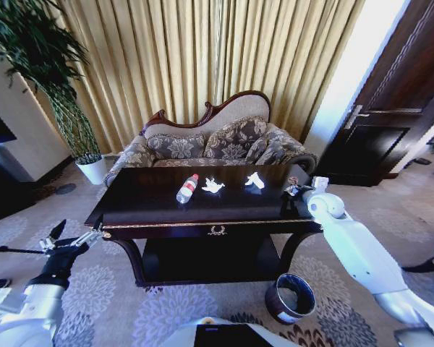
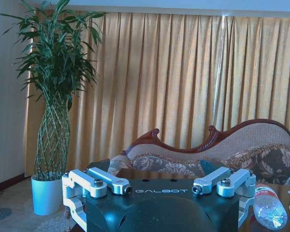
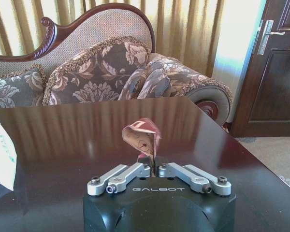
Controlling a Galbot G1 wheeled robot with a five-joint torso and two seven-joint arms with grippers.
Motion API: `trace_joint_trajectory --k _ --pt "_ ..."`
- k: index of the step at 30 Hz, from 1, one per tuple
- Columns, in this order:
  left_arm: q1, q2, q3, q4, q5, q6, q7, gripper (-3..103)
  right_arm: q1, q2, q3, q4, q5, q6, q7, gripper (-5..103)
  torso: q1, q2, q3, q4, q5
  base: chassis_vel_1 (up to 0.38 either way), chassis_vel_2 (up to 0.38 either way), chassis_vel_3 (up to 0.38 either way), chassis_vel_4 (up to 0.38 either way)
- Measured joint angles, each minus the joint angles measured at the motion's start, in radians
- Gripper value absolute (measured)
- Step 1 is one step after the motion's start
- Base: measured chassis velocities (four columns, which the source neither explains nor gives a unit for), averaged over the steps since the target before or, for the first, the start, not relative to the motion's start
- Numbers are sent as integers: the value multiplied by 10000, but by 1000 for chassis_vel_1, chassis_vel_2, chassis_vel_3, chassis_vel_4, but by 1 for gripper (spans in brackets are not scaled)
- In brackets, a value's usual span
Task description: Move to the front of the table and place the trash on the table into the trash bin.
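Note:
The dark glossy table [image 1: 152, 213] stands in front of me. On it lie a clear bottle [image 1: 187, 188] with a red cap and two white paper wads [image 1: 213, 186] [image 1: 254, 180]. At the table's right end my right gripper [image 1: 295, 189] is shut on a small crumpled reddish wrapper [image 3: 142, 137], pinched between the closed fingers [image 3: 135, 170] low over the tabletop [image 3: 87, 135]. My left gripper [image 1: 65, 238] hangs open beyond the table's left end, well away from the trash. The left wrist view shows the bottle [image 2: 269, 208] past its spread fingers [image 2: 108, 181]. The trash bin [image 1: 290, 297] sits on the carpet under my right arm.
A patterned sofa [image 1: 210, 141] stands behind the table before gold curtains. A tall plant in a white pot [image 1: 94, 170] is at the back left. A dark door [image 1: 380, 137] is at the right. Patterned carpet [image 1: 116, 289] spreads around the table.

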Motion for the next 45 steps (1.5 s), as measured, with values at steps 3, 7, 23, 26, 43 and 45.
trace_joint_trajectory --k 3,7,23,26,43,45 --pt "7 -3 -26 0 -2 -15 1 100 -40 -7 39 36 0 12 -6 2 0 0 0 0 0 0 0 0 0" --pt "24 -14 -61 0 -5 -52 8 100 -174 -22 184 191 42 168 -56 0 1 0 0 0 0 0 0 0 0" --pt "-94 59 -165 0 -218 14 -50 100 -2988 -454 2689 3857 554 1628 -1436 0 0 0 0 -1 -1 0 0 0 0" --pt "-132 144 -237 0 -311 75 -118 100 -4257 -406 3287 5034 438 2032 -1546 0 0 1 0 -3 -2 0 0 0 0" --pt "-382 750 -778 0 -1072 475 -335 100 -8578 976 4970 7837 -1440 3057 -2011 0 0 2 0 -3 -2 0 0 0 0" --pt "-379 771 -822 0 -1112 479 -335 100 -8899 1198 5014 8119 -1587 3071 -2018 0 0 1 -1 0 -2 0 0 0 0"
